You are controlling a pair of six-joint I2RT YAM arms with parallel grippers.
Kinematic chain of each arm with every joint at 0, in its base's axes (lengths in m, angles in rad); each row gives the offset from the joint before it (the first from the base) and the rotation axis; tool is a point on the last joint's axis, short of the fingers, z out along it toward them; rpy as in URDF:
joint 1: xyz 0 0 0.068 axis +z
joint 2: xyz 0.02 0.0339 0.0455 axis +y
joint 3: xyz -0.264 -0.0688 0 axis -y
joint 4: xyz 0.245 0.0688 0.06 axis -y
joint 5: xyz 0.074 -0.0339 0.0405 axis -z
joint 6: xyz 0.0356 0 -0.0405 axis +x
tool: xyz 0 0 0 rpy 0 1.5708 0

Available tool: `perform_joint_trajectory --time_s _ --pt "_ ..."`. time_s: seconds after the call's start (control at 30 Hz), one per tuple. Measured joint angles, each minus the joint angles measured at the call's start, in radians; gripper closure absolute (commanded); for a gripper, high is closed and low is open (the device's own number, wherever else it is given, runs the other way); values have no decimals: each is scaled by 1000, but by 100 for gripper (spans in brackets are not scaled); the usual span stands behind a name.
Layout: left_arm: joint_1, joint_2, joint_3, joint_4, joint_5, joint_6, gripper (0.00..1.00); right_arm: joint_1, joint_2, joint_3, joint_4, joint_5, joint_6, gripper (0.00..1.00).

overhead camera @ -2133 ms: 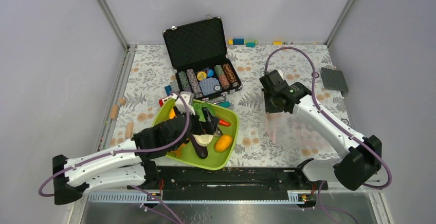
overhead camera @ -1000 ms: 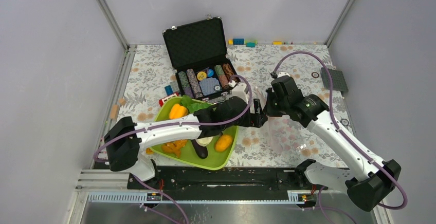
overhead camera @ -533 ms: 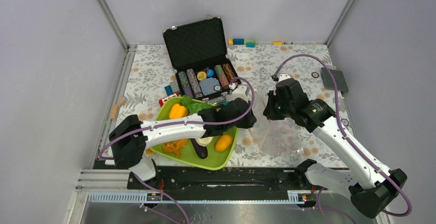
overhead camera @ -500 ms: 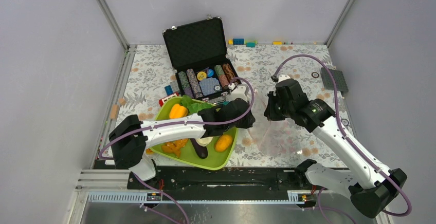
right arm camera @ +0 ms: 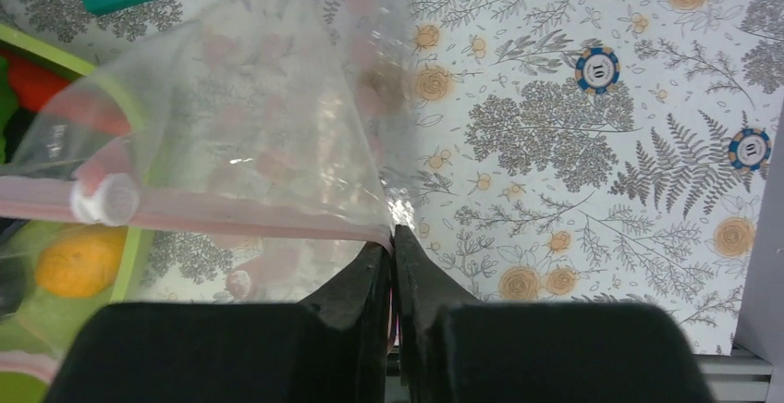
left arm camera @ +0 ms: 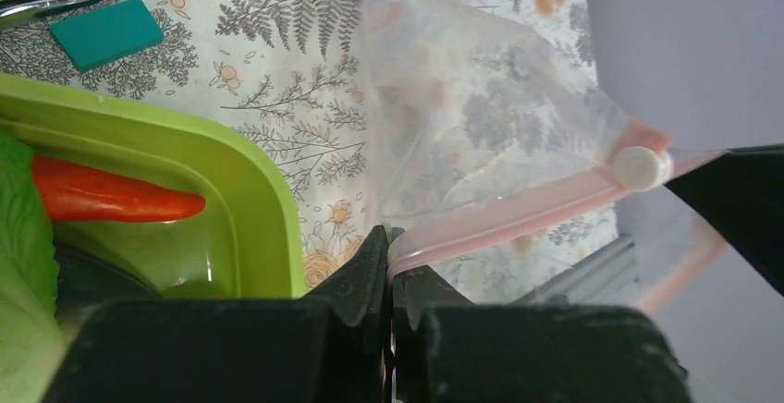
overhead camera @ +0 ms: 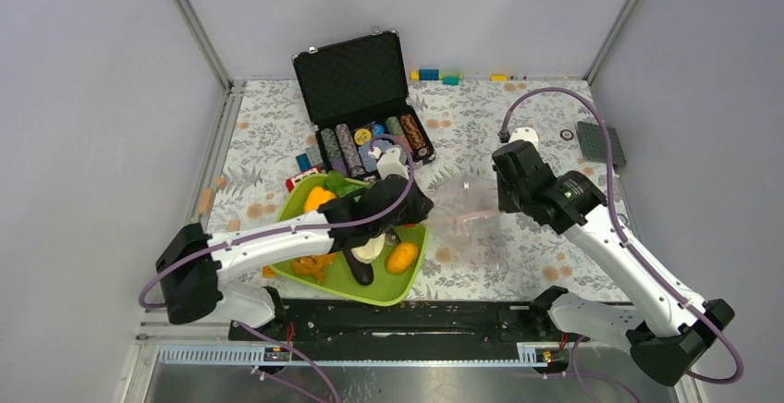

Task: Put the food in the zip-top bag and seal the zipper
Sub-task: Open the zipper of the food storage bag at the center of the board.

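Between your two tools, zip-top bag (overhead camera: 462, 209) hangs stretched above counter (overhead camera: 555, 116), empty. Left tool (left arm camera: 389, 237) pressed together on one end of zipper (left arm camera: 518, 213); right tool (right arm camera: 392, 237) pinching other end. No food bagged yet: carrot (left arm camera: 111, 198), eggplant (overhead camera: 359, 269), orange fruit (overhead camera: 401, 257) lie in tray (left arm camera: 268, 227) just beside left tool. Left for you: spread mouth, load every piece, seal.

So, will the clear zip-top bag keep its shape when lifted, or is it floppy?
Probably floppy: the zip-top bag creases and folds between its pinched ends. Likely light, being thin clear film. The pink zipper strip looks stiffer, holding a straight line.
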Motion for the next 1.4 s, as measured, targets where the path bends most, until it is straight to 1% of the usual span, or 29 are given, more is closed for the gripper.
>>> perform_joint_trajectory --time_s 0.03,0.1,0.13,0.27,0.37,0.5,0.6,0.67,0.9,1.07,1.1,1.17,1.2,1.23,1.3,1.4 --pt "0 -24 -10 14 0 0 100 0 2 3 1 6 2 86" --pt "2 -55 -27 27 -2 0 100 0 8 4 0 13 4 76" --pt "3 -64 -37 30 -4 -1 100 0 17 4 1 14 5 74" --pt "8 -75 -80 34 -5 -8 100 1 61 -7 11 11 12 73" --pt "12 -75 -107 42 5 -13 100 0 85 -37 34 -18 26 68" --pt "28 -75 -125 22 3 -42 100 -10 68 -138 107 -137 50 64" --pt "36 -75 -130 6 -1 -65 100 -16 39 -224 176 -265 75 62" --pt "37 -74 -132 2 -2 -79 100 -17 33 -246 200 -311 90 60" --pt "37 -66 -143 4 -5 -120 100 -18 31 -296 252 -408 145 54" --pt "37 -66 -144 3 -9 -140 100 12 29 -335 301 -449 208 53" --pt "37 -66 -144 3 -9 -143 100 24 28 -346 315 -459 227 53" --pt "37 -65 -144 4 -9 -147 100 47 28 -365 346 -468 263 59" --pt "37 -63 -144 5 -9 -150 100 58 28 -372 359 -470 283 66" --pt "37 -61 -144 4 -9 -151 100 70 28 -376 372 -469 300 76" --pt "37 -61 -144 3 -10 -154 100 86 28 -377 382 -466 319 89" --pt "37 -61 -144 -5 -20 -154 100 95 24 -372 354 -415 326 95"
